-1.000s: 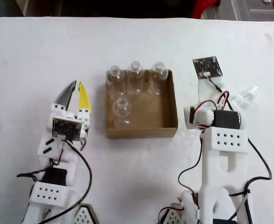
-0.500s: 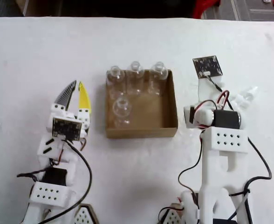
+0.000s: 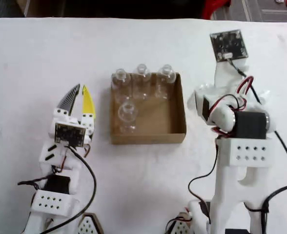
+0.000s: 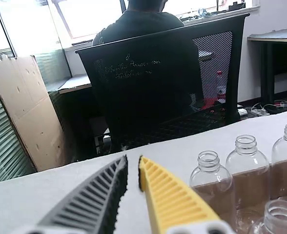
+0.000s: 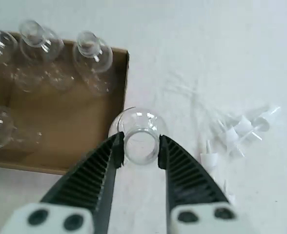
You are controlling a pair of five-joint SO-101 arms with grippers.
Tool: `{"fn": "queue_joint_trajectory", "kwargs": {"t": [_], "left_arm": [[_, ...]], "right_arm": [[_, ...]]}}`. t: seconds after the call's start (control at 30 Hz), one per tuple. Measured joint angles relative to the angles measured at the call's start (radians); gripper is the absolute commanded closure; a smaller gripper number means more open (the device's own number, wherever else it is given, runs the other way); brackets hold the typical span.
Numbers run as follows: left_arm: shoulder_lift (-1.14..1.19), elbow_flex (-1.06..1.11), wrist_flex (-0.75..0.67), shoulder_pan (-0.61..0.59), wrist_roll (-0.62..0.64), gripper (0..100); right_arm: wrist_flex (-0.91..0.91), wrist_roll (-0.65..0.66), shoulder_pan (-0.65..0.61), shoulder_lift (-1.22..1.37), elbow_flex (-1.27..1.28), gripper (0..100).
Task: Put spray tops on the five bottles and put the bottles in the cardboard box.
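The left gripper (image 3: 80, 87) rests over the white desk (image 3: 46, 53), beside the cardboard box (image 3: 148, 138) on the left arm's side. Its grey and yellow fingers (image 4: 168, 200) are drawn together with only a thin slit between them, and they hold nothing.

The right gripper (image 5: 140, 138) is over the desk on the other side of the box. Its black fingers (image 5: 97, 170) are clenched on the neck of a clear bottle (image 5: 136, 121), one on each side of the open mouth. This bottle is upright, just outside the box wall, between the box and the spray tops (image 5: 241, 127). Whether its base touches the desk cannot be told.

The spray tops lie in a loose white cluster on the desk, apart from the box.

Inside the box, three bottles (image 3: 142, 78) stand in a row against the far wall, all with open mouths. A fourth bottle (image 3: 128, 113) stands nearer the middle, toward the left arm's side, also open at the mouth.
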Motion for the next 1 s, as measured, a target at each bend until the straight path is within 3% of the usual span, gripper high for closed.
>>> {"fn": "queue_joint_trajectory", "kwargs": {"t": [0.4,1.0], "left_arm": [[0.0,0.0,0.0,-0.002,0.0,95],[0.0,0.0,0.0,-0.002,0.0,95]], "right_arm": [[0.066,-0.006,-0.227,0.031,-0.063,98.3],[-0.192,-0.006,-0.245,0.12,0.288,98.3]]}}
